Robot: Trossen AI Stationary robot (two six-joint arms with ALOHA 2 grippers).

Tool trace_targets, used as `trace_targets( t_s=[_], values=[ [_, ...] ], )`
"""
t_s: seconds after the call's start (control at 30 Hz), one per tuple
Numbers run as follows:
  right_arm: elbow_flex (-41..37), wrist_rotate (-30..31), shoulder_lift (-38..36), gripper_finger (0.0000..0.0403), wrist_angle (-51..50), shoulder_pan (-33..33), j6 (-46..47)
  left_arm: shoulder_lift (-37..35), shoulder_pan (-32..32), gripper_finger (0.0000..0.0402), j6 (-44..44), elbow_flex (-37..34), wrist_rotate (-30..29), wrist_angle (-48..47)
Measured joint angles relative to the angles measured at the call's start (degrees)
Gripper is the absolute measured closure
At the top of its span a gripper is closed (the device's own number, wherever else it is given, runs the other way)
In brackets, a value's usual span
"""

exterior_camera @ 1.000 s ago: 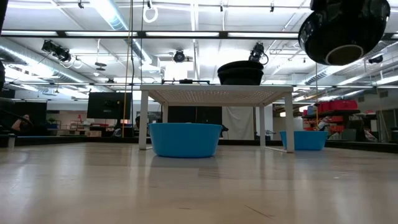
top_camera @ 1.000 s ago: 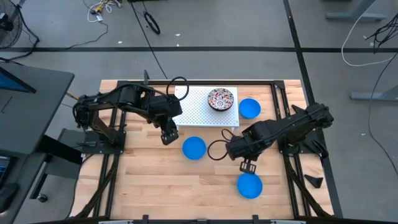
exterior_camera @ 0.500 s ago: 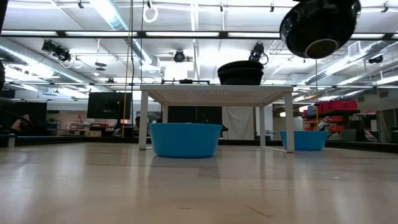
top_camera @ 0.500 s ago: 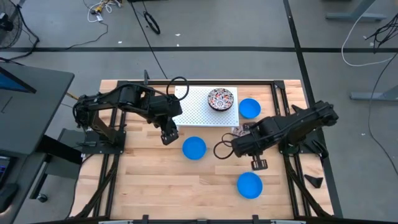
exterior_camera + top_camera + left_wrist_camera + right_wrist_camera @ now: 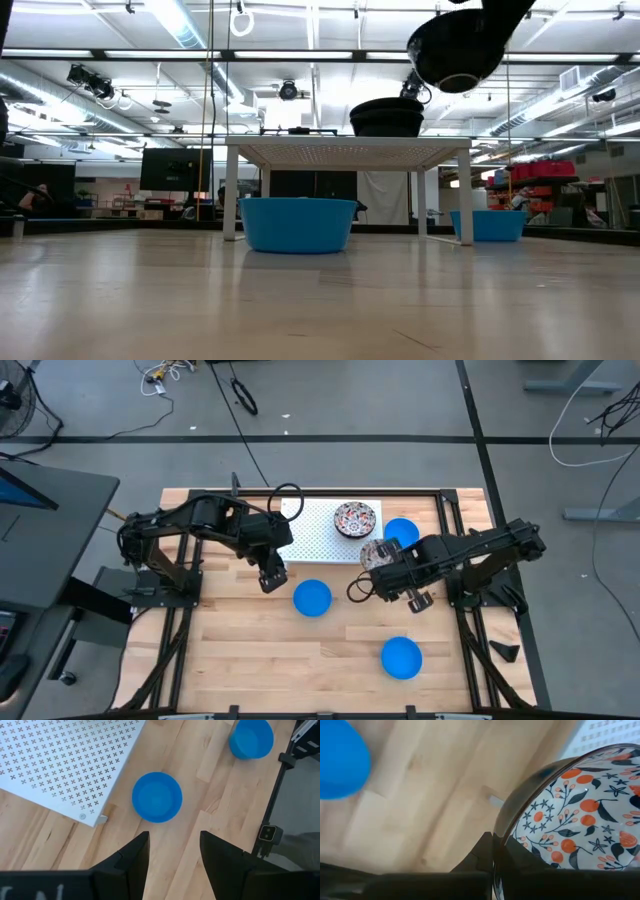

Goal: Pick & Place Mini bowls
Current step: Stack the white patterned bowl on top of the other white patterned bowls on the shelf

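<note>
No legible text or labels anywhere.

Left gripper [image 5: 172,855]: two dark fingers parted, nothing between them, hovering above the wooden table [image 5: 200,840].
Near blue bowl [image 5: 156,797]: upright on the table, just beyond the finger gap, empty.
Far blue bowl [image 5: 251,737]: at 2 o'clock from the near one, well apart.
White perforated rack [image 5: 65,765]: at 9 o'clock from the near bowl, one corner foot close beside it.
Table edge: dark frame rail [image 5: 272,810] at 3 o'clock.

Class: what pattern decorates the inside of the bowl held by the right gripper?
Orange-red fruits and dark leaves on white, clearest in the right wrist view: patterned bowl.
</note>
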Motion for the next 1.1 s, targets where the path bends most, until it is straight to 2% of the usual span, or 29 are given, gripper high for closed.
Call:
trace_targets(
  t_s=[0.43, 0.77, 0.83, 1.1],
  values=[
    [0.0, 10.0, 0.0, 0.0395, 0.0, -4.4, -15.4, 0.0, 0.0, 0.0223, -0.3, 0.0, 0.0, 0.0],
    [0.1, 11.4, 0.0, 0.0395, 1.9, -7.4, -20.6, 0.0, 0.0, 0.0223, -0.4, 0.0, 0.0, 0.0],
    [1.1, 13.0, 0.0, 0.0395, 2.3, -8.3, -21.9, 0.0, 0.0, 0.0223, -0.4, 0.0, 0.0, 0.0],
    [8.3, 13.1, -0.1, 0.0394, 6.5, -11.7, -26.5, 0.0, 0.0, 0.0223, -0.3, 0.0, 0.0, 0.0]
  ],
)
